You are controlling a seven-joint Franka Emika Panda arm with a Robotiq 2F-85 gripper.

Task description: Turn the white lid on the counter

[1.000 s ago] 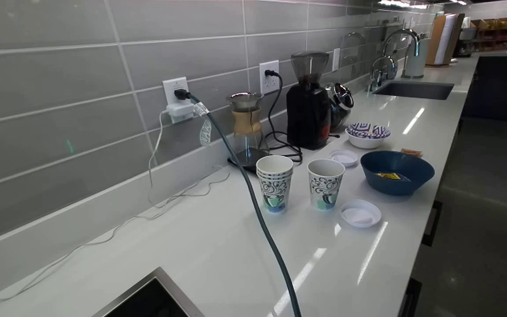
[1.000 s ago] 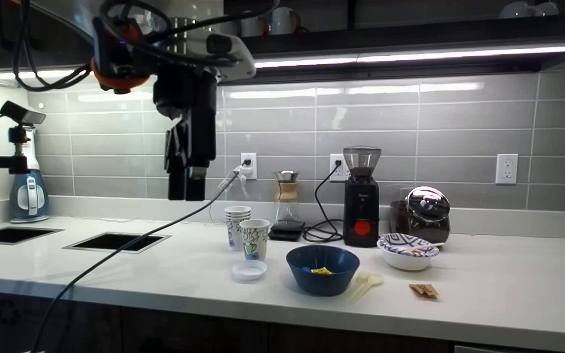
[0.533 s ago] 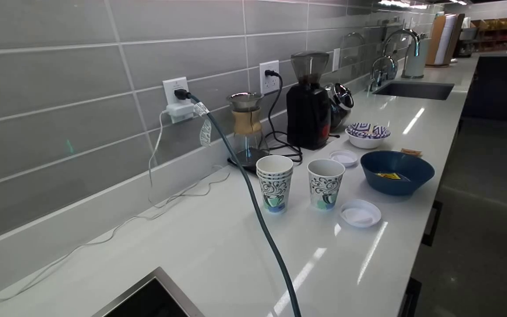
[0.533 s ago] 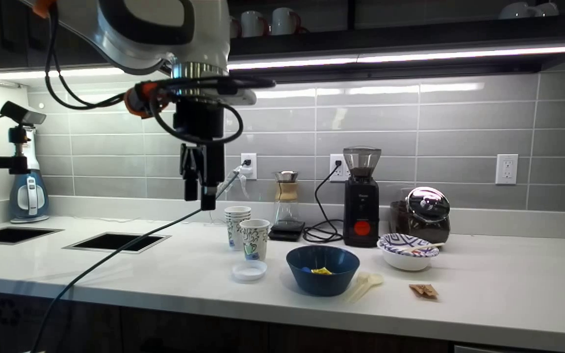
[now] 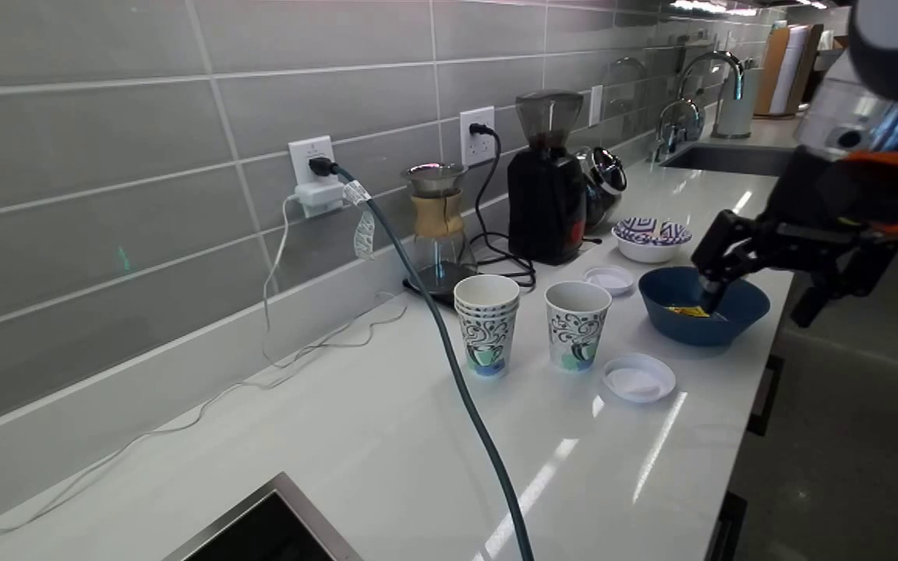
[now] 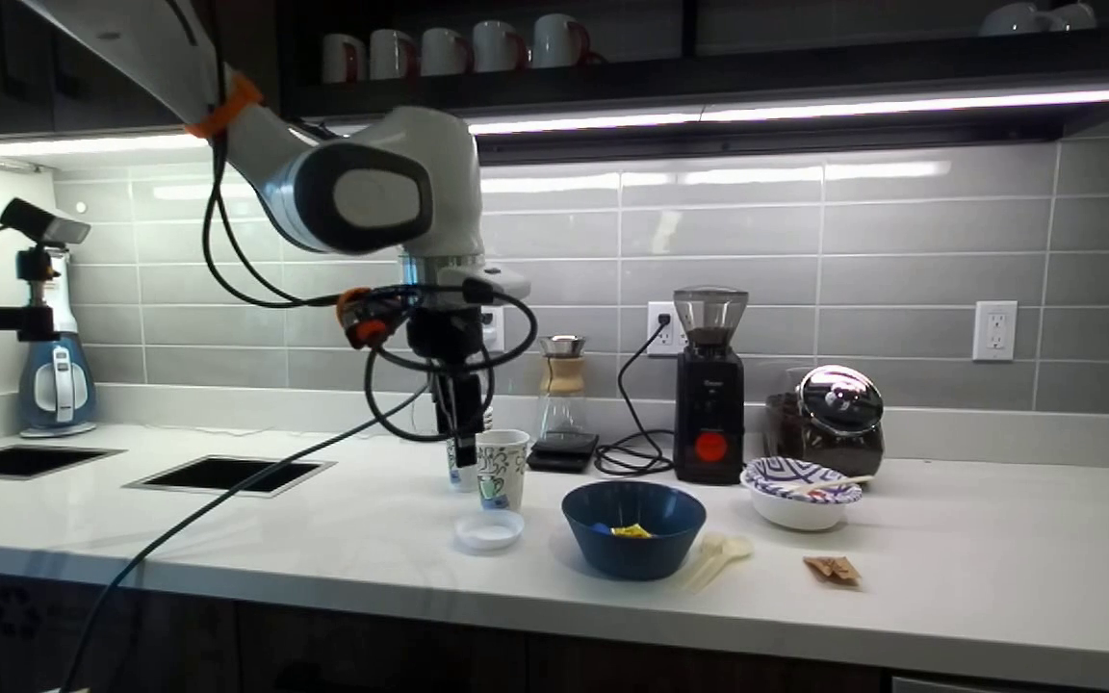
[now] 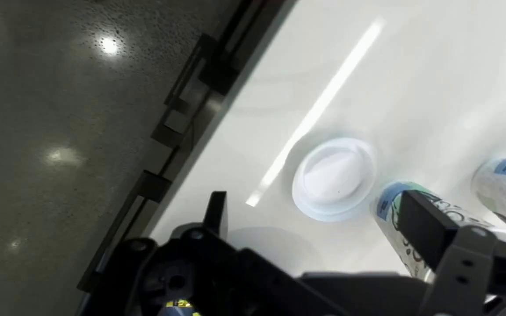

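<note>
The white lid (image 5: 639, 378) lies flat on the white counter (image 5: 387, 452), just in front of a paper cup. It also shows in an exterior view (image 6: 489, 531) between the cup and the blue bowl. In the wrist view the lid (image 7: 334, 177) shows its raised rim and sits ahead of and between the fingers. My gripper (image 7: 314, 206) is open and empty, above the counter. In an exterior view the gripper (image 5: 757, 305) has its fingers spread over the blue bowl's side and the counter edge. In an exterior view the gripper (image 6: 464, 450) points down, beside the cups.
A single paper cup (image 5: 577, 326) and stacked cups (image 5: 486, 326) stand close to the lid. The blue bowl (image 5: 702, 327) holds packets. A second white lid (image 5: 609, 279) lies farther back. A dark cable (image 6: 304, 452) crosses the counter. Grinder (image 6: 709, 409), carafe (image 6: 562, 385) and patterned bowl (image 6: 800, 510) stand behind.
The arm has come down and slightly toward the cups. It has entered an exterior view where it was out of sight. The lid, cups and bowls have not moved.
</note>
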